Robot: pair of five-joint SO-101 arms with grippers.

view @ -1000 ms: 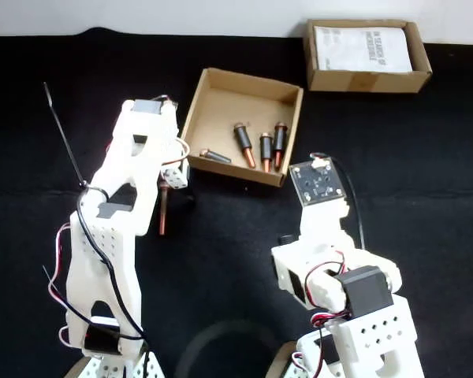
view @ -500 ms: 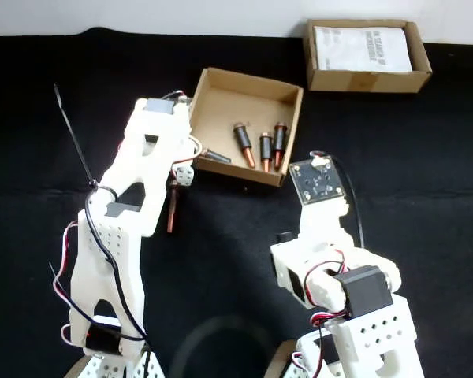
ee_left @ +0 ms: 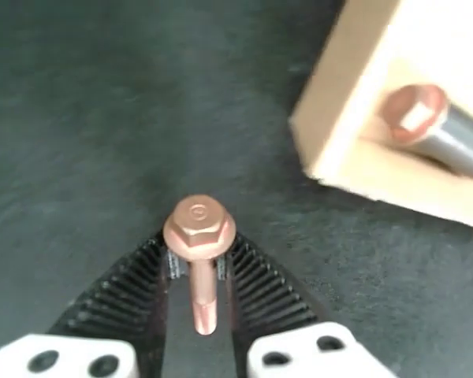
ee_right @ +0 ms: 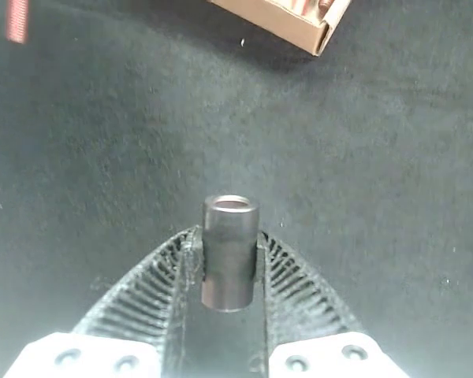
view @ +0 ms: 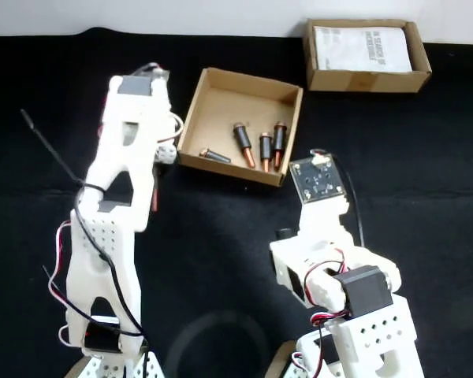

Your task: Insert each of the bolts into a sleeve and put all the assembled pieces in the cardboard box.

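My left gripper [ee_left: 199,240] is shut on a copper bolt [ee_left: 199,228], hex head facing the camera. From above, that bolt [view: 154,195] hangs beneath the left arm, just left of the open cardboard box [view: 191,124]. Several assembled pieces [view: 244,146] lie inside the box, and one of them [ee_left: 426,126] is visible past the box corner [ee_left: 355,150]. My right gripper [ee_right: 229,235] is shut on a dark sleeve [ee_right: 229,252], held upright with its bore open. The right arm [view: 323,236] stands below the box's front right corner, over the black mat.
A second cardboard box [view: 366,75] holding a printed sheet sits at the back right. A black cable tie [view: 51,150] sticks out from the left arm. Black cloth [view: 426,173] covers the table.
The left arm, carrying the bolt, swung towards the box and then back left and farther up the table. The right arm and its sleeve have not moved.
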